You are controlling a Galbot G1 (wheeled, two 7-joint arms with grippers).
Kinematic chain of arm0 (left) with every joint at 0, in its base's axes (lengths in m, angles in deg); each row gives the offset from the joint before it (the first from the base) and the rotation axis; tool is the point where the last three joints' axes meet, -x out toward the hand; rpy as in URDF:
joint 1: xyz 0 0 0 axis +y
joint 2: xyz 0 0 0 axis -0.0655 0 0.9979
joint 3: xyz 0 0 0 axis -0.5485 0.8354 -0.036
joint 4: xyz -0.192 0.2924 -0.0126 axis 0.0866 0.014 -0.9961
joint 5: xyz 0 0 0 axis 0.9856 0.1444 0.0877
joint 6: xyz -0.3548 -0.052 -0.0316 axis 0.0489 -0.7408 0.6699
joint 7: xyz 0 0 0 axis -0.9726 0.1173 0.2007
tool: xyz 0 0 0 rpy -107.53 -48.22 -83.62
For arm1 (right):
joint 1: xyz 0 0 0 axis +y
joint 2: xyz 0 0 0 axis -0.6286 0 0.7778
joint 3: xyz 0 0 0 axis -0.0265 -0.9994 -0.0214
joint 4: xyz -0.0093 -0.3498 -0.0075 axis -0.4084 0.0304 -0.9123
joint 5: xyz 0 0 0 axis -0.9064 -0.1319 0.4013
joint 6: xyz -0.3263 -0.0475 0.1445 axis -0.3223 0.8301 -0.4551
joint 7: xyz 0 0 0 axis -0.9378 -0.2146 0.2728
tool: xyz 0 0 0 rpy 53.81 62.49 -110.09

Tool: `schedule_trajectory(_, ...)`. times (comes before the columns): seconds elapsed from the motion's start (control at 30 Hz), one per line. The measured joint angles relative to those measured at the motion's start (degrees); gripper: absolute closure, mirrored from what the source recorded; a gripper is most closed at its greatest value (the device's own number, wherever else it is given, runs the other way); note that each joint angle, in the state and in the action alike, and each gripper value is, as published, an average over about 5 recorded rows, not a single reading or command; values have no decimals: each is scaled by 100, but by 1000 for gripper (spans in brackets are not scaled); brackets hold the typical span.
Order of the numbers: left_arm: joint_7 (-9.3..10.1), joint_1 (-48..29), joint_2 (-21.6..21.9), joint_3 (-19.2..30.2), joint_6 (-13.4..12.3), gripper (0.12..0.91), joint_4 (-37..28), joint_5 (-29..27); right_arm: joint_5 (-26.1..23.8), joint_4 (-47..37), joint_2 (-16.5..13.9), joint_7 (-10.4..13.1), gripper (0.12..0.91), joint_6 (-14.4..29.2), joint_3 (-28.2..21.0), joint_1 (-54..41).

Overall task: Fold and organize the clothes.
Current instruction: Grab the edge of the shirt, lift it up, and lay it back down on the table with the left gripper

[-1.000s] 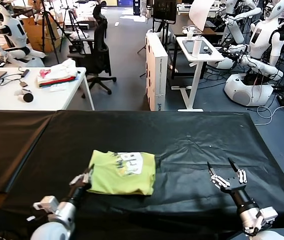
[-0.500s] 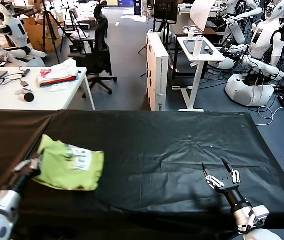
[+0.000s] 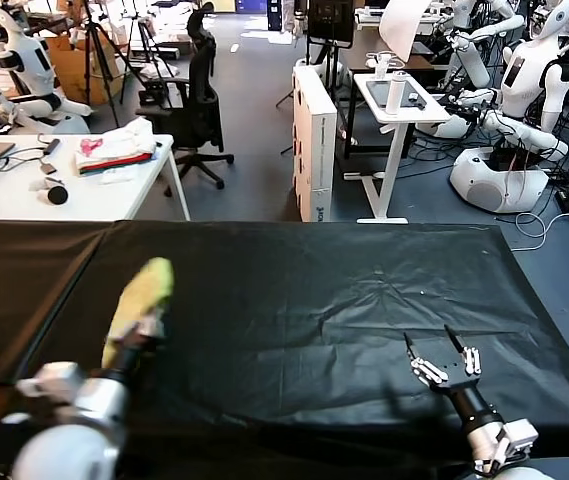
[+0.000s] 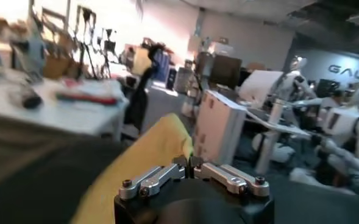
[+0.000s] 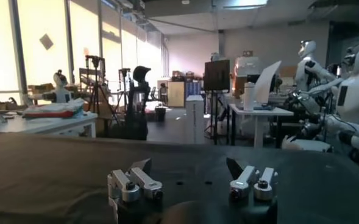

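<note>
The folded lime-yellow T-shirt (image 3: 142,300) hangs edge-on above the left part of the black table (image 3: 344,290). My left gripper (image 3: 140,330) is shut on its side edge and holds it up. In the left wrist view the yellow fabric (image 4: 149,152) rises from between the closed fingertips of the left gripper (image 4: 189,163). My right gripper (image 3: 442,352) is open and empty, low over the table's front right. The right wrist view shows the right gripper (image 5: 188,170) with its fingers spread above bare black cloth.
A white side table (image 3: 24,185) with a white, pink and red cloth pile (image 3: 114,148) stands beyond the far left edge. A white box (image 3: 314,140), a small white desk (image 3: 399,110) and other robots (image 3: 524,90) stand behind the table.
My left gripper has dragged the folded shirt from the table's front middle to the left and lifted it so it now stands on edge. My right gripper has barely moved.
</note>
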Motion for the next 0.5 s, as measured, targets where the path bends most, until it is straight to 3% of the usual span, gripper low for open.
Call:
schedule_trajectory(0.2, 140, -472, -919, 1180, -72, 852, -1220, -202, -84, 44, -75, 30, 118, -405, -198, -138)
schedule_trajectory(0.37, 116, -789, -1170, 1641, -49, 822, -1841, -279, 111, 80, -234, -3, 118, -891, -496, -353)
schedule_trajectory(0.5, 40, -923, -1169, 1772, -24, 628, -1909, -313, 605, 130, -391, 46, 118, -1405, -850, -659)
